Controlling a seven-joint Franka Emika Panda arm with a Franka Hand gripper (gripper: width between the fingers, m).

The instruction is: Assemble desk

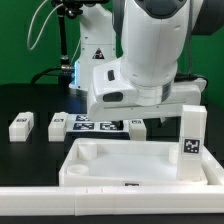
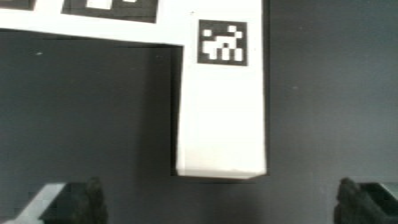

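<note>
Nearest, white rail [image 1: 40, 205] fronts the tabletop [image 1: 110, 165] on the bench [image 1: 25, 150]. From the exterior view's left, first leg [image 1: 20, 126] and second leg [image 1: 57, 124] lie loose, and third leg [image 2: 222, 110] lies before the spread, empty pincer [image 2: 217, 200]. Fourth leg [image 1: 192, 135] stands upright at the tabletop's near-right corner, so three seem still unfitted

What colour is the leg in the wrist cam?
White leg, black-and-white square tag near one end; best in the wrist view.

exterior: low, near, facing arm [image 1: 150, 50] over tabletop [image 1: 120, 160]; wrist: close, angled down | shared: marker board [image 1: 93, 124]
</note>
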